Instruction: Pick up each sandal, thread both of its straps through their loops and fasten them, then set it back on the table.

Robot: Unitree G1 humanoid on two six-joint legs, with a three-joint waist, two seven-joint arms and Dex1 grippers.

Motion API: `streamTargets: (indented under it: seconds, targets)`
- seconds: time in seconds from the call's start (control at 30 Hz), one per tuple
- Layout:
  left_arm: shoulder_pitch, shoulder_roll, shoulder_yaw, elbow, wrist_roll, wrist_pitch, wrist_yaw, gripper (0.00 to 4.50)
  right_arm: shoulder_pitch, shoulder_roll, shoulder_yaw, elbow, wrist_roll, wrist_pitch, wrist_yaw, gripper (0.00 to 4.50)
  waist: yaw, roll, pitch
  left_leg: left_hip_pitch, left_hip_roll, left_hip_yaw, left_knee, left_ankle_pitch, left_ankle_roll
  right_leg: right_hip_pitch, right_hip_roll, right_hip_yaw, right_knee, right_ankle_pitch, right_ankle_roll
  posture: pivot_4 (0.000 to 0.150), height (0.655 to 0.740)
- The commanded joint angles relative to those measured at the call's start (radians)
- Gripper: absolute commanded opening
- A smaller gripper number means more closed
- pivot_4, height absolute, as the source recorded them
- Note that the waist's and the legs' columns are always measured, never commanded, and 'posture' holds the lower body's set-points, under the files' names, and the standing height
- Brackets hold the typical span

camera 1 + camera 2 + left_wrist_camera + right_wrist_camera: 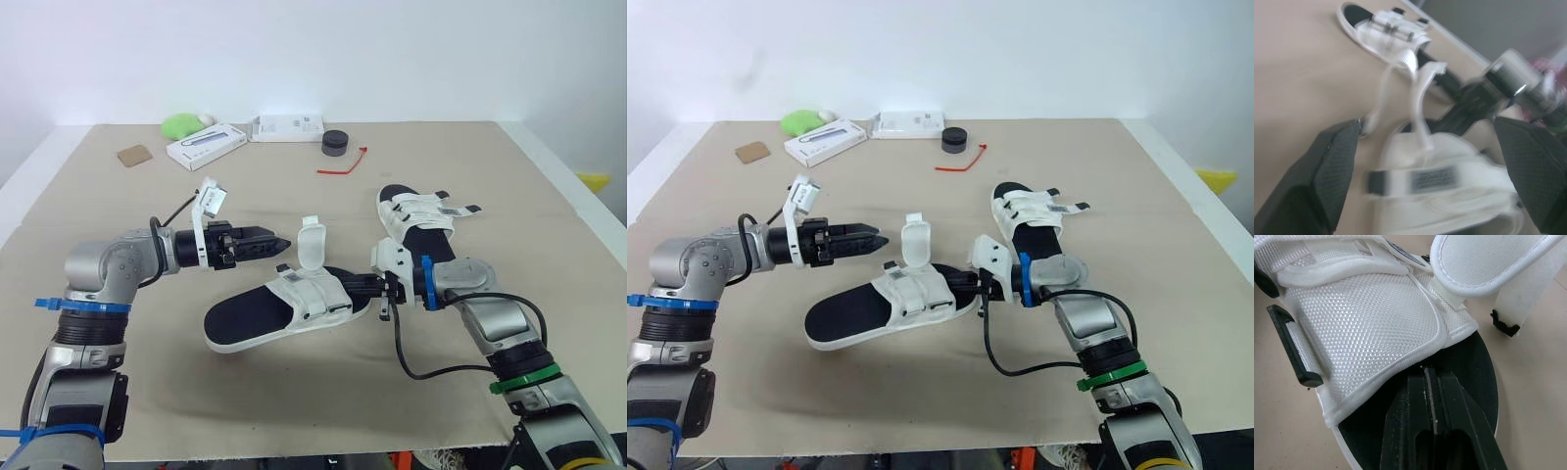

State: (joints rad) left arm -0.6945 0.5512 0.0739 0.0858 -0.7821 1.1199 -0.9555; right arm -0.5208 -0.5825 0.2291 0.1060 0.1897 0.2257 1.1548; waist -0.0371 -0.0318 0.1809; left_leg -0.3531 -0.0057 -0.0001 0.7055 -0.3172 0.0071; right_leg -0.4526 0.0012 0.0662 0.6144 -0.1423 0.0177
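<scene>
**Right gripper shut over one sandal at mid-frame, left gripper spread beside its raised strap**

The tan bench (441,411) takes up most of the head view, from the lower edge to the white wall at the top. Two white sandals with black footbeds lie on it. The first sandal (245,318) sits in the centre of the frame, with one end pointing to the lower left. The second sandal (421,220) lies just right of centre and a little higher, its straps folded across it and their ends sticking out to the right.

The right gripper (358,287) comes in from the lower right, its fingers pressed together over the right-hand end of the first sandal. The right wrist view shows them closed over the black footbed. The left gripper (279,241) hangs left of centre and points right, close to the sandal but not touching it. In the left wrist view its fingers are spread wide, one to each side of the sandal's white upper.

One strap (312,243) of the first sandal stands upright and unfastened, just right of the left gripper's tips. A black loop (1290,347) sticks out from the side of the upper.

Along the upper part of the frame sit smaller things — a long white box (206,145), a second white box (289,126), a green lump (181,124), a brown square (134,155), a black round piece (335,143) and a thin red tie (343,164).
</scene>
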Motion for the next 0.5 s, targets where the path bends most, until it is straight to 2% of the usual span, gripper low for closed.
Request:
streamTargets:
  seconds: [0.03,0.07,0.17,0.2,0.33,0.5]
  targets:
    - [0.028,0.014,-0.021,-0.035,0.043,0.006,0.064,4.45,0.006,-0.008,0.002,-0.019,-0.007,0.005,0.006,0.00,-0.003,0.000,0.000,0.000,0.000,0.000,0.000,0.000,0.000,0.000,0.000,0.000,0.000,0.000,0.000,0.150,0.7400]
    - [0.042,0.024,-0.059,-0.025,0.139,-0.134,0.075,4.45,0.007,-0.008,0.002,-0.022,-0.006,0.006,0.006,0.00,-0.005,0.000,0.000,0.000,0.000,0.000,0.000,0.000,0.000,0.000,0.000,0.000,0.000,0.000,0.000,0.150,0.7400]
    - [0.041,0.010,-0.068,0.009,0.244,-0.350,0.087,4.45,0.008,-0.010,0.004,-0.026,-0.005,0.007,0.008,0.00,-0.005,0.000,0.000,0.000,-0.001,0.000,0.000,0.000,0.000,0.000,-0.001,0.000,0.000,0.000,0.000,0.150,0.7400]
    - [0.036,-0.002,-0.055,0.010,0.235,-0.367,0.081,4.45,0.008,-0.009,0.004,-0.025,-0.005,0.006,0.008,0.00,-0.005,0.000,0.000,0.000,-0.001,0.000,0.000,0.000,-0.001,0.000,-0.001,0.000,0.000,0.000,0.000,0.150,0.7400]
    - [0.041,-0.017,-0.095,0.044,0.333,-0.573,0.052,4.45,0.008,-0.009,0.005,-0.027,-0.004,0.006,0.010,0.00,-0.005,0.000,0.000,0.000,-0.001,0.000,0.000,0.001,-0.002,0.000,-0.001,0.000,0.000,0.001,-0.001,0.150,0.7400]
    - [0.042,-0.038,-0.202,0.135,0.483,-0.826,-0.018,4.45,0.005,-0.008,0.006,-0.027,-0.005,0.004,0.010,0.00,-0.005,0.000,0.000,0.000,-0.002,0.001,0.000,0.001,-0.002,0.000,-0.002,0.000,-0.001,0.001,-0.001,0.150,0.7400]
